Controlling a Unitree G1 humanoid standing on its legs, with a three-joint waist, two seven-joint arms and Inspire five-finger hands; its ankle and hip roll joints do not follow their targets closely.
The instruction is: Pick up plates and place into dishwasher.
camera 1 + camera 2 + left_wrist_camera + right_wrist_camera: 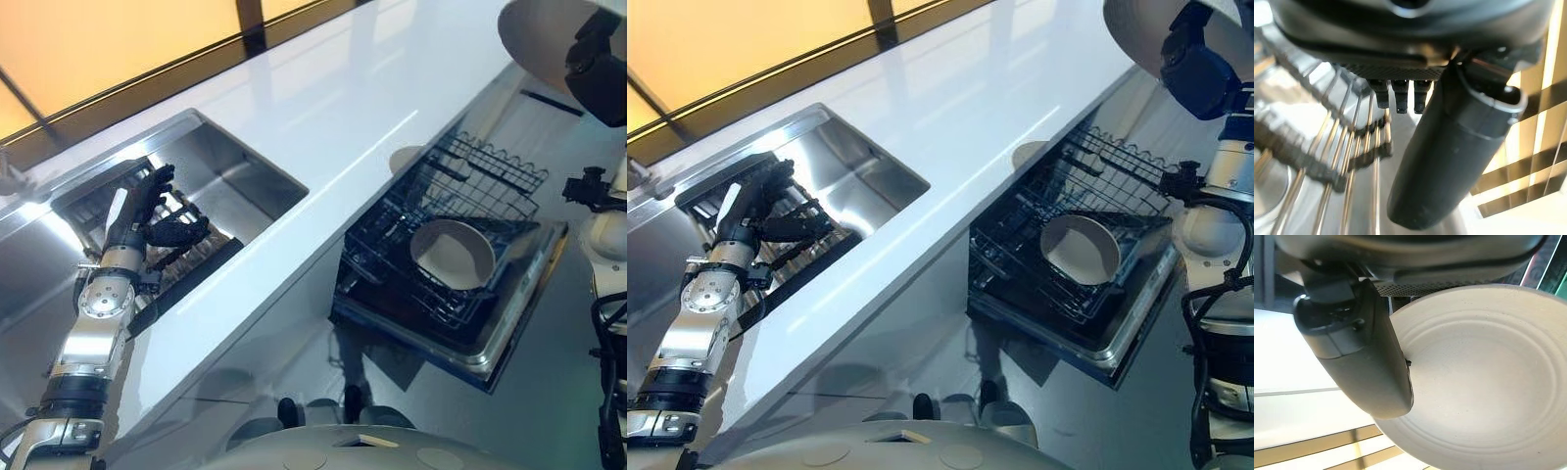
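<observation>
The right hand (1359,364) is pinching one white plate (1484,377); another plate (453,252) is lying in the dishwasher rack (470,171). The left hand (147,211) is hovering spread over the sink (235,181).

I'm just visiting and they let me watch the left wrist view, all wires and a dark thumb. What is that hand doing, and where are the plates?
Observer: The left hand reaches into the sink, its fingers spread open over a wire rack there, holding nothing.
Operator: So no plate on my side?
Observer: I see none there. The right hand pinches a pale plate at its rim, thumb on the plate's face.
Operator: Is it near the dishwasher?
Observer: It is held high, above the far end of the pulled-out dishwasher rack.
Operator: Is anything in there already?
Observer: Yes, one pale plate in the rack, leaning among the wires.
</observation>
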